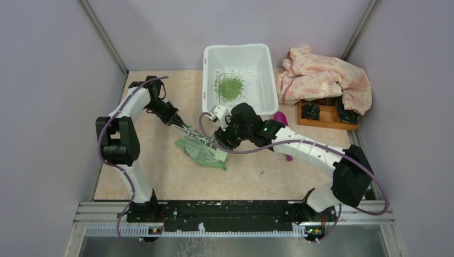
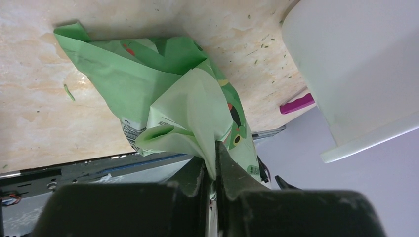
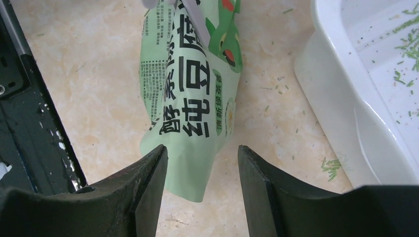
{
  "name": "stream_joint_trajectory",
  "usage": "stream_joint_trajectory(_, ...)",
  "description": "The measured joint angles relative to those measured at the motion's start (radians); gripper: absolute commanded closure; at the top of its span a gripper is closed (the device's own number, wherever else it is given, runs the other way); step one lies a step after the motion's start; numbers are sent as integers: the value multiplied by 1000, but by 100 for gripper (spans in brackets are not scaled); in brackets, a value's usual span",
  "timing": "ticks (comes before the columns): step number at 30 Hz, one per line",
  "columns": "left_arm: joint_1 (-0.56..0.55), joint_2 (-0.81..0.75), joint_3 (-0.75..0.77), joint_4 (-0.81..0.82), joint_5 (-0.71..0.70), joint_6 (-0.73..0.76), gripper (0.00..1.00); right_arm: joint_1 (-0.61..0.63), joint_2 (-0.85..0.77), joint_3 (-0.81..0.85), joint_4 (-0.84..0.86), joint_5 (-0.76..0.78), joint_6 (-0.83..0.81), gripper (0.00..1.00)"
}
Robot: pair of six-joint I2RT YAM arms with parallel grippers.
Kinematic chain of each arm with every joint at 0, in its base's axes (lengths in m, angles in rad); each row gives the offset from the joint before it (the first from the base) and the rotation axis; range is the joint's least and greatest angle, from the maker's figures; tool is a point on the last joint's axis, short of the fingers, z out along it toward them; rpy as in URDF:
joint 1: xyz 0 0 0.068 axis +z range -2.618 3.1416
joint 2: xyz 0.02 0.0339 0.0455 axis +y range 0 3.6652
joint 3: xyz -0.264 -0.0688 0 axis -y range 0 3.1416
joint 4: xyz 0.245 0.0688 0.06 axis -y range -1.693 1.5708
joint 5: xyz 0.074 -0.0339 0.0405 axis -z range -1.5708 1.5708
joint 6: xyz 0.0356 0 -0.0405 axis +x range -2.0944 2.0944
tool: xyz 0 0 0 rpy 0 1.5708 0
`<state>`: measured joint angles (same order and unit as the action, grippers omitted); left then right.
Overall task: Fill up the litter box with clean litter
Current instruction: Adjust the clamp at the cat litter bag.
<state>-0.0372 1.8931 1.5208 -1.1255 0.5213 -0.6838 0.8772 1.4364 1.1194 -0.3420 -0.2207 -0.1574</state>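
Right tool [image 3: 202, 155], open and empty, straddles the bag [image 3: 190, 98] lengthwise; left tool [image 2: 216, 153] pinches its far end, litter box [image 3: 331, 94] beside.

- Litter box [image 1: 236, 47]: large white rectangular plastic tub with rounded corners and a rolled rim. It stands upright and open-topped at the far middle of the tabletop [image 1: 160, 176], its long side running away from the arms. Most of its floor is bare.
- Clean litter [image 1: 229, 87]: small green granules. They form a low, loose pile on the box floor, left of centre. Scattered bits lie across the white floor around the pile. A few strays lie on the tabletop just outside the near wall.
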Motion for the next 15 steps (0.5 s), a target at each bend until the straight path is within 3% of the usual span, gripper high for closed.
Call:
stream_joint_trajectory(11, 0, -31, 6, -3, 9, 32, 100, 42, 58, 0, -18, 48, -56, 52)
stream_joint_trajectory(15, 1, -113, -11, -7, 5, 54, 100, 54, 63, 0, -21, 61, -76, 65)
